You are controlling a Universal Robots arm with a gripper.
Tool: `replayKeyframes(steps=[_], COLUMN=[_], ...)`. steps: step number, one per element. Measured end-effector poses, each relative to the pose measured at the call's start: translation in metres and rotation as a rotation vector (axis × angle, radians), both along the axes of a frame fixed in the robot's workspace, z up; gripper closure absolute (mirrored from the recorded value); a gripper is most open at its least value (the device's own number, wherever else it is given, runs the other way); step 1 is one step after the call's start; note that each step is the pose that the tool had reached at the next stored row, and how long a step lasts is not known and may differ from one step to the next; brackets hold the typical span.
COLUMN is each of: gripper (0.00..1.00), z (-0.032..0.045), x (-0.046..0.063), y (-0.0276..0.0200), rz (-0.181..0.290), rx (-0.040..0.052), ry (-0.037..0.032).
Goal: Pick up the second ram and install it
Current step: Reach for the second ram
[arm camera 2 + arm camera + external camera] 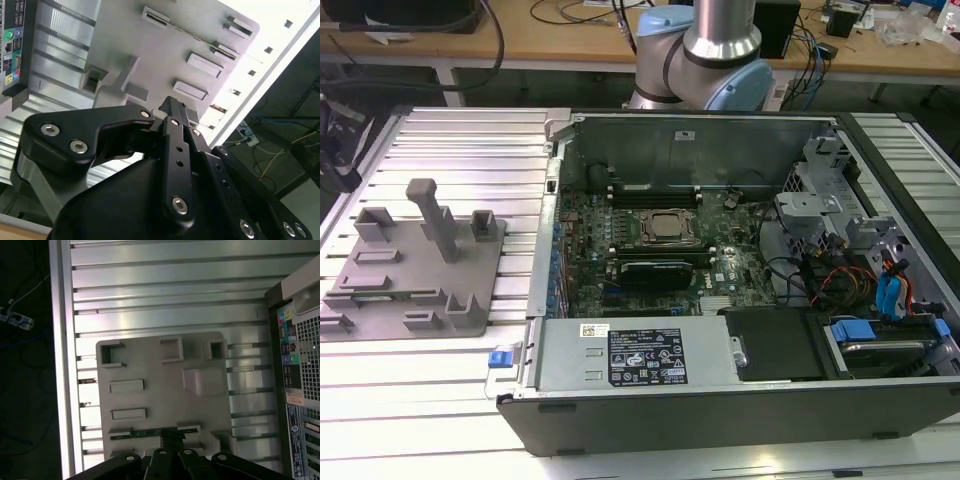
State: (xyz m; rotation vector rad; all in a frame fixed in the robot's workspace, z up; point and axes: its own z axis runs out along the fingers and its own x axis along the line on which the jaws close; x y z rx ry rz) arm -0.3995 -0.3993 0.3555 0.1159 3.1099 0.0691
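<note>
second ram [142, 432]: is lying on edge in a long slot along one side of the grey fixture tray [165, 390]. It is showing as a thin green strip in the first wrist view and is sitting well apart from the computer.

gripper [172, 439]: is hanging above the tray, lining up over the middle of the green strip in the first wrist view. In the second wrist view it [172, 106] is pointing toward the same tray. It seems to be hovering clear of the stick rather than touching it.

gripper opening: it is standing fully shut. It is not carrying anything.

tray position: the tray [410, 265] is resting on the ribbed aluminium table [450, 140], at the exterior view's left of the open computer case [560, 365], with its tall post [432, 215] standing upright.

install site: the processor socket [665, 227] is sitting mid-board inside the case. Whether any slot beside it is already carrying a stick is too fine to tell.

progress: the work is looking early. The approach over the stick is still under way, and the stick is not yet lifted, so the pickup, the carry to the case and the seating are all remaining.
</note>
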Motion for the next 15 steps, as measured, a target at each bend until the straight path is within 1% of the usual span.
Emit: replayKeyframes(steps=[2,3,5,8,10,14,15], gripper=[0.92,0.92,0.92,0.92,0.92,0.92,0.92], z=[-0.0047,-0.0068,-0.0121,-0.0179,-0.0221,-0.0281,-0.0281], x=[-0.001,-0.001,-0.002,-0.003,-0.004,-0.009,-0.009], y=[-0.0015,-0.0031,-0.0081,-0.0134,-0.0155,-0.0164,-0.0164], rz=[0.000,0.001,0.002,0.003,0.003,0.003,0.003], rx=[0.0000,-0.0002,-0.0001,0.0000,0.0000,0.0001,-0.0001], ry=[0.0001,0.0002,0.0000,0.0000,0.0000,-0.0001,0.0001])
